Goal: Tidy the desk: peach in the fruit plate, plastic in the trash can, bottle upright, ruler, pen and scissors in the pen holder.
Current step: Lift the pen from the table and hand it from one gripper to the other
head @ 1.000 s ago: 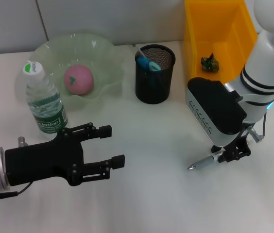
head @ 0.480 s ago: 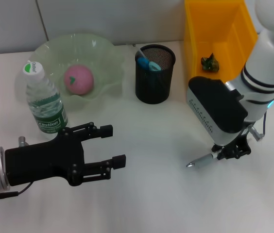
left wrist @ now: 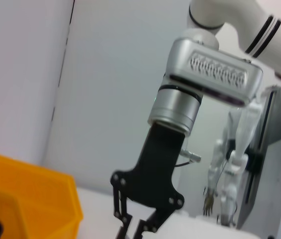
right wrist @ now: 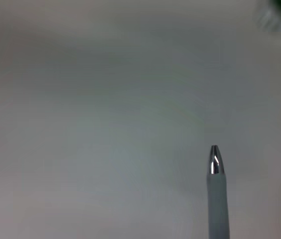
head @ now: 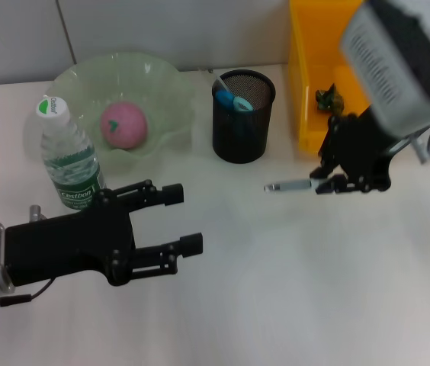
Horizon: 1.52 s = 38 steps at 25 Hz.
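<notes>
My right gripper (head: 335, 183) is shut on the grey pen (head: 290, 185) and holds it level above the table, to the right of the black mesh pen holder (head: 243, 115). The pen's silver tip (right wrist: 215, 160) shows over bare table in the right wrist view. Inside the holder are blue-handled items (head: 232, 101). The pink peach (head: 123, 124) lies in the green fruit plate (head: 154, 84). The bottle (head: 69, 155) stands upright beside the plate. My left gripper (head: 187, 219) hangs open at the front left, empty. The orange trash can (head: 329, 53) holds a dark scrap (head: 329, 99).
The other arm's black gripper (left wrist: 148, 209) and the orange bin's corner (left wrist: 31, 199) show in the left wrist view. White table surface stretches across the front and right.
My right gripper has lifted the pen off the table and carried it up and back-left toward the pen holder. The left gripper has risen slightly.
</notes>
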{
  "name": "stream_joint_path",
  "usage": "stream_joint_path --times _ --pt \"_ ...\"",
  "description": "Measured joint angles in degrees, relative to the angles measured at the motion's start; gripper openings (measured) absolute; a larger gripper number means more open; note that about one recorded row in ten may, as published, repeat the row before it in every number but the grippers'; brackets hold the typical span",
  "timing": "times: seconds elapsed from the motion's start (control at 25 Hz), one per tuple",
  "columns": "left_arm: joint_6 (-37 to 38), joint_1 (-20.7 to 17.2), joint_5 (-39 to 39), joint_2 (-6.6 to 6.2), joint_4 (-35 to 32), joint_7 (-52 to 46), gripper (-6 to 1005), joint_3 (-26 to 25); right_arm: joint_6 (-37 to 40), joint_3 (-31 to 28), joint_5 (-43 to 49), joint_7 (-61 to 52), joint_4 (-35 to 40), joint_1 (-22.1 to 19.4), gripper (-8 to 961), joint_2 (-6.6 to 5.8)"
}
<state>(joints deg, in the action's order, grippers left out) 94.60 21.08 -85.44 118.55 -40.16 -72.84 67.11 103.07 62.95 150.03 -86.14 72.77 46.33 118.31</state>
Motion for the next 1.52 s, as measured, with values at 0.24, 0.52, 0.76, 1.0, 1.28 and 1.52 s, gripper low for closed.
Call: stream_joint_path --times 0.24,0.52,0.76,1.0,1.28,1.52 --pt "2.77 -0.76 6.54 0.02 0.62 0.72 786 0.28 3.37 -13.75 -15.86 -1.14 6.92 -5.68 121 -0.32" --pt "3.54 -0.71 11.39 0.28 0.74 1.22 786 3.13 2.98 -21.33 -34.52 -2.1 2.87 -12.35 121 -0.03" --pt "3.6 0.09 13.87 0.17 0.45 0.44 785 4.3 3.94 -20.27 -35.49 -2.93 -0.66 -15.51 121 -0.25" --pt "2.83 1.98 9.17 -0.39 -3.43 -6.19 785 3.57 5.3 -16.44 -31.4 -4.59 -1.24 -15.82 121 -0.46" --pt "1.58 3.28 -6.27 -0.47 -20.33 -21.35 786 0.41 9.64 -16.22 -30.49 -6.89 -0.57 -14.21 121 -1.29" --pt "1.66 4.84 -3.83 0.02 -19.63 -21.62 786 -3.32 8.34 -17.79 -34.2 -5.66 -1.17 -14.71 121 0.1"
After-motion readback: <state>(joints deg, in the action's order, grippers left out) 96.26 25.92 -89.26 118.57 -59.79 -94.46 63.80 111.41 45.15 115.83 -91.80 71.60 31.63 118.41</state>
